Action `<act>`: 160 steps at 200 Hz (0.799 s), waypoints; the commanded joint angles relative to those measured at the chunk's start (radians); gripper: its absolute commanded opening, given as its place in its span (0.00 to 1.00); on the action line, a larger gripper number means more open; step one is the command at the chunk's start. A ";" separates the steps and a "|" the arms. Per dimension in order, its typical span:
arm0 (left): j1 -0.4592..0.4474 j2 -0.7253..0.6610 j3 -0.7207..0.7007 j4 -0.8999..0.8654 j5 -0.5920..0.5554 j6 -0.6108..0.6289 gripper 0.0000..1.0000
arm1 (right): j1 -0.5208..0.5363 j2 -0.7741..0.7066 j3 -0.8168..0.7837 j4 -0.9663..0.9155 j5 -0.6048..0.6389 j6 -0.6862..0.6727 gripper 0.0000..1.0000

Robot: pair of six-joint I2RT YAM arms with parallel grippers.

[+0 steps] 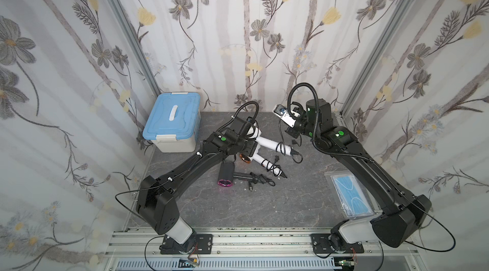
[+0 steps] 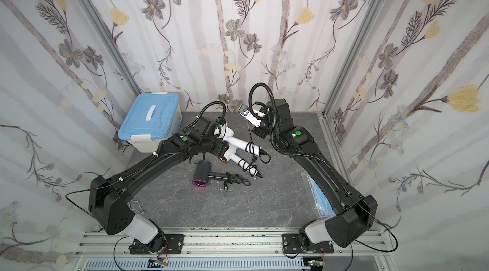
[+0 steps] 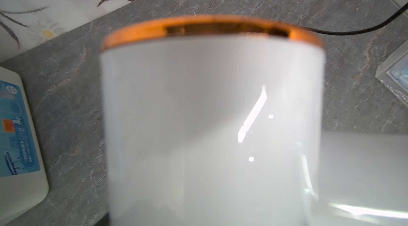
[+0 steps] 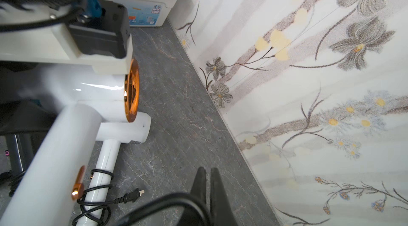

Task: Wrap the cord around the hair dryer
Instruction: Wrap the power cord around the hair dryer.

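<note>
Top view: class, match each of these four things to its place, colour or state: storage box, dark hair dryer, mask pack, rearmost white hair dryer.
1 storage box
2 dark hair dryer
3 mask pack
4 rearmost white hair dryer

A pink rim
B gripped by the left tool
C blue on top, far left corner
D flat beside the right arm

Pairs: 1-C, 2-A, 3-D, 4-B
</note>
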 commanded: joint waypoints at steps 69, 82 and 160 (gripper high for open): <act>0.081 0.214 0.229 -0.202 0.008 -0.262 0.00 | 0.120 -0.033 0.008 0.004 0.187 -0.073 0.00; 0.091 0.240 0.264 -0.219 0.026 -0.291 0.00 | 0.139 -0.041 0.000 0.005 0.194 -0.066 0.00; 0.118 0.358 0.418 -0.303 0.040 -0.364 0.00 | 0.256 -0.062 -0.042 -0.017 0.293 -0.064 0.00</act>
